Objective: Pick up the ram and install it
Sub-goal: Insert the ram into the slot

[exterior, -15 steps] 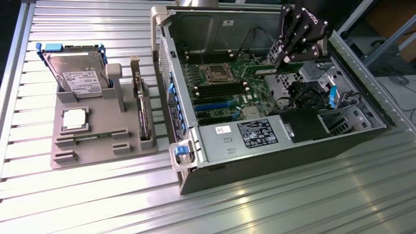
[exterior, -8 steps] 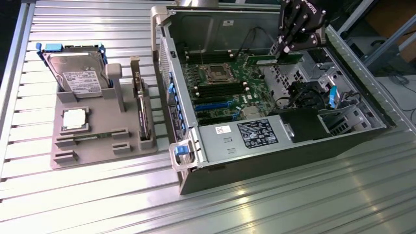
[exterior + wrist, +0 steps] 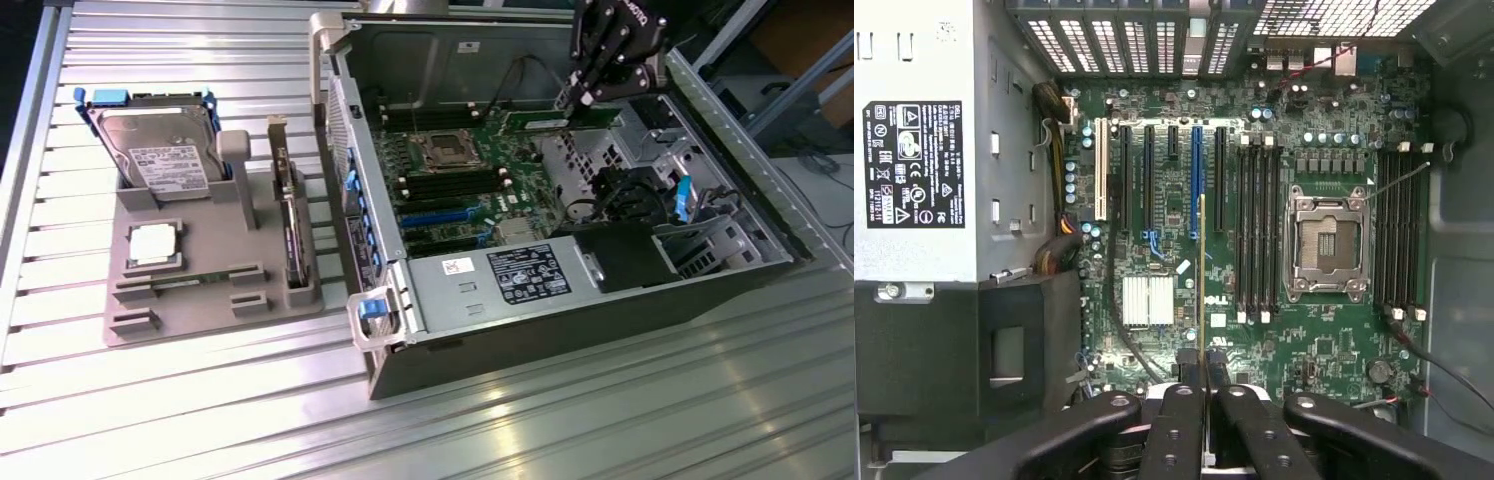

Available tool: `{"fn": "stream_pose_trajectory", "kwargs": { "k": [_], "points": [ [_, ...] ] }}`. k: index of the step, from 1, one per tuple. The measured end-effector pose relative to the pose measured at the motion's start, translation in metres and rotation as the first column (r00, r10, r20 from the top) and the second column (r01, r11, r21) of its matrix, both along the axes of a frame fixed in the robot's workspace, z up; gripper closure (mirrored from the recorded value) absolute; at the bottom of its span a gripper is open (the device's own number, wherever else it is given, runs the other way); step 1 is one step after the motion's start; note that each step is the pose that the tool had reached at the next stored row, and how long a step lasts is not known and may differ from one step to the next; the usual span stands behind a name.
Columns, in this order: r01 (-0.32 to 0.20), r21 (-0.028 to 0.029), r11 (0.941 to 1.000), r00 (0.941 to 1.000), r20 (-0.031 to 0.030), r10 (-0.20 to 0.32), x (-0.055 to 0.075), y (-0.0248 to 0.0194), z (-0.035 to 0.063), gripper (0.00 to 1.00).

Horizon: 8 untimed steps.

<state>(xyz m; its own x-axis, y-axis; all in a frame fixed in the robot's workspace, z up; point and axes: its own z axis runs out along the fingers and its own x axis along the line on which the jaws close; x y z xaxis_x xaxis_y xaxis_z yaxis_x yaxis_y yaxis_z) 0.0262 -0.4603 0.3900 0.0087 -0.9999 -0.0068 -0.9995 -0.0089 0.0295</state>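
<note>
My gripper (image 3: 1201, 368) is shut on the ram (image 3: 1201, 270), a thin green stick seen edge-on that points out from between the black fingers (image 3: 1179, 420). It hangs over the motherboard (image 3: 1164, 200), above the expansion slots and beside the bank of black memory slots (image 3: 1254, 230). The empty CPU socket (image 3: 1326, 240) lies further over, with another bank of memory slots (image 3: 1399, 235) past it. In the exterior view the gripper (image 3: 582, 100) hovers over the far end of the open computer case (image 3: 387, 360), with the green ram (image 3: 541, 120) sticking out toward the exterior view's left.
A grey parts tray (image 3: 174, 320) on the exterior view's left holds a hard drive (image 3: 158, 155), a square silver CPU (image 3: 154, 243), an upright expansion card (image 3: 287, 200) and a thin stick (image 3: 200, 279). The power supply (image 3: 514, 275) and drive cage (image 3: 667, 240) fill the case's near end.
</note>
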Motion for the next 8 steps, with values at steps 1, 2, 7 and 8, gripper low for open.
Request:
{"fn": "stream_pose_trajectory", "kwargs": {
  "k": [1,2,7,8],
  "points": [
    [0.000,-0.0002,1.0000,1.0000,-0.0001,0.000,-0.001,0.0000,-0.0013,0.88],
    [0.000,0.0000,1.0000,1.0000,0.0000,0.000,-0.005,0.0000,-0.0042,0.88],
    [0.000,-0.0001,1.0000,1.0000,-0.0001,0.000,-0.019,0.0000,-0.0225,0.88],
    [0.000,-0.0001,1.0000,1.0000,0.0000,0.000,-0.019,0.0002,-0.0272,0.88]
  ]
}}
